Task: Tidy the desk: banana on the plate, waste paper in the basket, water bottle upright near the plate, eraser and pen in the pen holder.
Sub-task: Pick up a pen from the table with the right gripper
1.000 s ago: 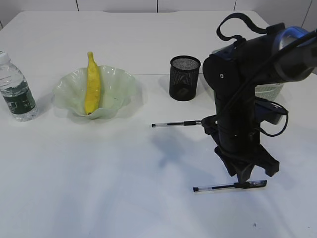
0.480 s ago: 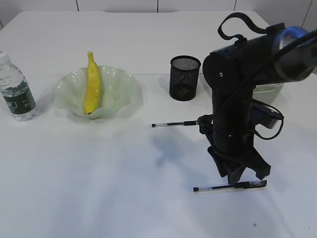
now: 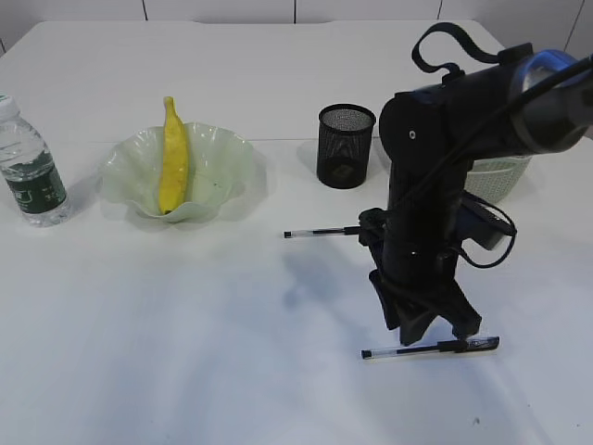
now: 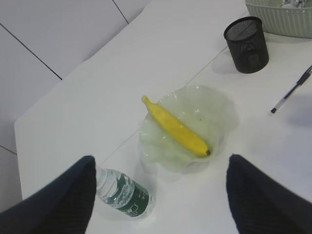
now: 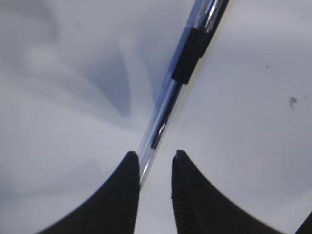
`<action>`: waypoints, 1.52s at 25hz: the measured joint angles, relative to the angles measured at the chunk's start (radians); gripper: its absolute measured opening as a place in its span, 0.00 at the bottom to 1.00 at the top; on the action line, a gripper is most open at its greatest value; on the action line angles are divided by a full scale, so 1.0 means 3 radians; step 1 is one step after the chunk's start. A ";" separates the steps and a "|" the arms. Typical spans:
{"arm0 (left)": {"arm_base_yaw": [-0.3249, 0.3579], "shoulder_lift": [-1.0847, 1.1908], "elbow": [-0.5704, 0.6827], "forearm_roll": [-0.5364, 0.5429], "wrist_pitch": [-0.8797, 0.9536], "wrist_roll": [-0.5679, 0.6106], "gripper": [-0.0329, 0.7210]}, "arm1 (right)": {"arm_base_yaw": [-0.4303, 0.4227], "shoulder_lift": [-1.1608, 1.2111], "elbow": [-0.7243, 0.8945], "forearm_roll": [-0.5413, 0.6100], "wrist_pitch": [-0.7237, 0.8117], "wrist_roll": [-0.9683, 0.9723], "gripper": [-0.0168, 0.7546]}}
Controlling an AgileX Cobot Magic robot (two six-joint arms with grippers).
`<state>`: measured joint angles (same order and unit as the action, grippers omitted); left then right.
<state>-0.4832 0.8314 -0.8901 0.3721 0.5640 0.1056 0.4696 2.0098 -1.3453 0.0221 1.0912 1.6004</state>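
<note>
The banana (image 3: 172, 158) lies in the pale green plate (image 3: 232, 153). The water bottle (image 3: 30, 171) stands upright left of the plate. One pen (image 3: 394, 351) lies on the desk near the front. A second pen (image 3: 320, 232) lies in front of the black pen holder (image 3: 345, 146). My right gripper (image 3: 431, 329) is down over the front pen. In the right wrist view its jaws (image 5: 153, 158) are narrowly open, astride the clear barrel (image 5: 170, 97), which touches the left jaw. My left gripper (image 4: 161, 158) is wide open, high above the bottle (image 4: 124, 193) and banana (image 4: 176, 127). Waste paper (image 4: 295, 4) lies in the basket (image 4: 282, 19). No eraser shows clearly.
The sage green basket (image 3: 505, 171) stands behind my right arm, right of the pen holder. My right arm's body hides part of the basket and the end of the second pen. The left arm is out of the exterior view.
My right gripper has slid left along the front pen, from near its capped end toward the middle of the barrel. Nothing else has moved.
</note>
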 joint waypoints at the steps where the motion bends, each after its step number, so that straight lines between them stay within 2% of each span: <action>1: 0.0000 0.0000 0.0000 0.0000 -0.0006 0.0000 0.83 | 0.0000 0.0000 0.0000 0.0038 0.0000 0.0007 0.25; 9: 0.0000 0.0000 0.0000 0.0000 -0.0048 0.0000 0.83 | 0.0000 0.0000 0.0000 0.0142 0.0130 0.0053 0.25; 15: 0.0000 0.0000 0.0000 0.0000 -0.0048 0.0000 0.83 | 0.0000 0.0006 0.0000 0.0004 0.0124 0.0153 0.25; 24: 0.0000 0.0000 0.0000 0.0000 -0.0048 0.0000 0.83 | 0.0000 0.0121 0.0000 0.0025 -0.0019 0.0159 0.25; 38: 0.0000 0.0000 0.0000 0.0000 -0.0072 0.0000 0.83 | 0.0000 0.0121 0.0000 -0.0106 0.0114 0.0209 0.25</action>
<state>-0.4832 0.8314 -0.8901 0.3721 0.5423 0.1056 0.4696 2.0460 -1.3453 -0.0096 1.1255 1.6629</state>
